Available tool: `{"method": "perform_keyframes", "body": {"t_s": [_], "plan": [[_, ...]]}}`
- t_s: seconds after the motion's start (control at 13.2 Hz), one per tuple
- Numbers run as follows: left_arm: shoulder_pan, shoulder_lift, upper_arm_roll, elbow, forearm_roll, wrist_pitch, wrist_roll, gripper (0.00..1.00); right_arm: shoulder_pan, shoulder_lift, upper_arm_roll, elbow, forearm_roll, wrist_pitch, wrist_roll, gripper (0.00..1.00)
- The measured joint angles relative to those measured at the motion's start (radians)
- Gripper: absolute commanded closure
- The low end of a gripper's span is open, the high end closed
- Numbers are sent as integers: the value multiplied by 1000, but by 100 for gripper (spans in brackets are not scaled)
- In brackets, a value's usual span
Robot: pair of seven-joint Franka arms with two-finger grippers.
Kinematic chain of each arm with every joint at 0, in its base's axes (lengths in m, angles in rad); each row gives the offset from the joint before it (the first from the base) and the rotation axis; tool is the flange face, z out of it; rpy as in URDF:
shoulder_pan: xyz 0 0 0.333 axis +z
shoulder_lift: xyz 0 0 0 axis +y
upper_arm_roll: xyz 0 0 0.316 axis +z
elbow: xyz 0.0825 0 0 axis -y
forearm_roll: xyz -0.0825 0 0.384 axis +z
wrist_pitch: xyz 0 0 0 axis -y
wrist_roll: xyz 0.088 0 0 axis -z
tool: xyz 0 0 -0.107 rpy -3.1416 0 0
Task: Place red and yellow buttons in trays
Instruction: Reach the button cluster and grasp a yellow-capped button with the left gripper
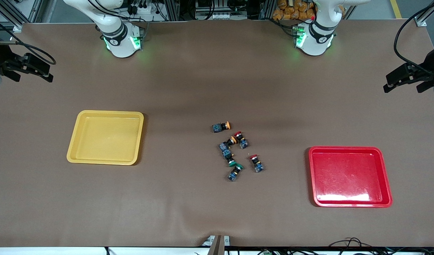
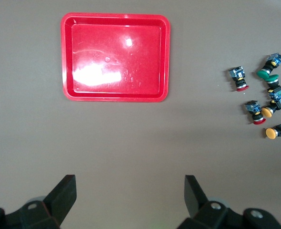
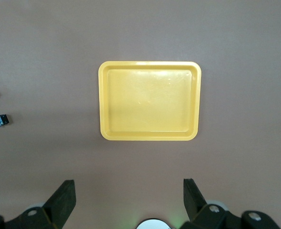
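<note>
Buttons (image 1: 236,148) sit bunched at the centre of the front frame, between your yellow tray (image 1: 105,137) at middle left and red tray (image 1: 349,176) at lower right, both empty. That split suggests sorting by cap colour, so leave the green-capped pair (image 1: 235,167) alone. Your left gripper (image 2: 131,193) hangs high over the table's edge at upper right, fingers spread and holding nothing; your right gripper (image 3: 129,193) waits likewise at upper left, jaws apart.

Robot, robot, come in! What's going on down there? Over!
Left pincer and right pincer open, waiting high. Red and yellow buttons clustered mid-table with green ones. Yellow tray, red tray empty.
</note>
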Motion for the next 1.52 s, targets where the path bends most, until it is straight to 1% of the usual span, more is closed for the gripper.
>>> {"method": "perform_keyframes", "body": {"t_s": [0.38, 0.61, 0.84, 0.99, 1.22, 1.52], "plan": [[-1, 7, 0, 1, 0, 0, 25, 0, 0, 0, 0, 0, 0, -8, -1, 0], [-5, 49, -1, -4, 0, 0, 22, 0, 0, 0, 0, 0, 0, -9, -1, 0], [-36, 146, -13, -5, 0, 21, 21, 0, -4, 4, -1, 0, 0, -11, -1, 0], [-92, 226, -25, -5, 1, 70, -19, 0, -6, 5, -2, 0, 0, -11, -2, 0], [-174, 333, -29, -3, 2, 145, -156, 0, -7, 6, -2, 0, 0, -11, -2, 0], [-241, 428, -30, -2, 2, 256, -360, 0, -7, 7, -2, 0, 0, -11, -2, 0]]}}
